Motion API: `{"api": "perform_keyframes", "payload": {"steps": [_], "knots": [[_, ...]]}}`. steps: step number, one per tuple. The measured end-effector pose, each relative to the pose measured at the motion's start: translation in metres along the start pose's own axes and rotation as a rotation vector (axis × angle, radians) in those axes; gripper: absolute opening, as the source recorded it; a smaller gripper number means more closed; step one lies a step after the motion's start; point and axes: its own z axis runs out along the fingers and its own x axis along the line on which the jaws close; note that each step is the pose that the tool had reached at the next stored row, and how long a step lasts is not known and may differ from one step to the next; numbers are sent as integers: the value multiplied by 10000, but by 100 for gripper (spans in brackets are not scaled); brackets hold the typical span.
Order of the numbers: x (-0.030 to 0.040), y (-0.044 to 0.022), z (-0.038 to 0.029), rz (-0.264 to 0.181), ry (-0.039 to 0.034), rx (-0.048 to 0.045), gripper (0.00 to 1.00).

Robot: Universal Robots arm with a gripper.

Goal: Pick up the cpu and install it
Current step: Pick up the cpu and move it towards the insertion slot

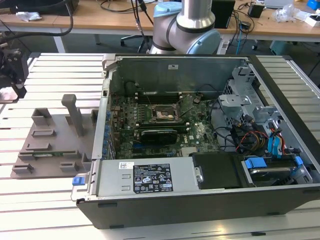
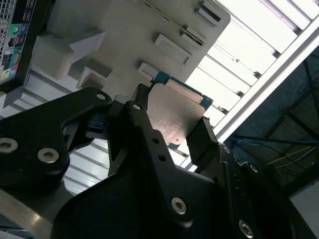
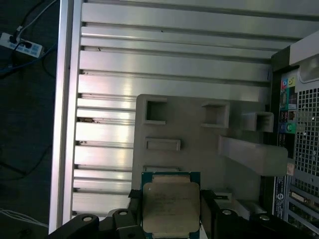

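Observation:
The cpu (image 3: 171, 205) is a small flat square chip with a silvery-grey top plate and a thin greenish rim. My gripper (image 3: 171, 221) is shut on it, one black finger against each of two opposite edges. In the second wrist view the cpu (image 2: 177, 112) sits tilted between the black fingers (image 2: 142, 117), held above the grey fixture plate (image 2: 124, 45). In the exterior view my gripper (image 1: 12, 75) hangs at the far left, over the slatted table beside the fixture plate (image 1: 55, 135). The dark square socket (image 1: 162, 114) lies on the motherboard inside the open computer case.
The open computer case (image 1: 200, 150) takes up the middle and right of the exterior view, with a long black card (image 1: 160, 133) near the socket and cables and drive bays at the right. An upright post (image 1: 75, 115) rises from the fixture plate. The arm's base (image 1: 187, 25) stands behind the case.

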Motion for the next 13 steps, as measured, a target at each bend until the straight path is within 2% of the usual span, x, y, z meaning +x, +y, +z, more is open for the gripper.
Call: {"api": "perform_keyframes", "payload": {"steps": [4,13], "knots": [[-2,-1,-83,-1,0,0,55],[-5,-3,-179,0,0,-1,55]]}}
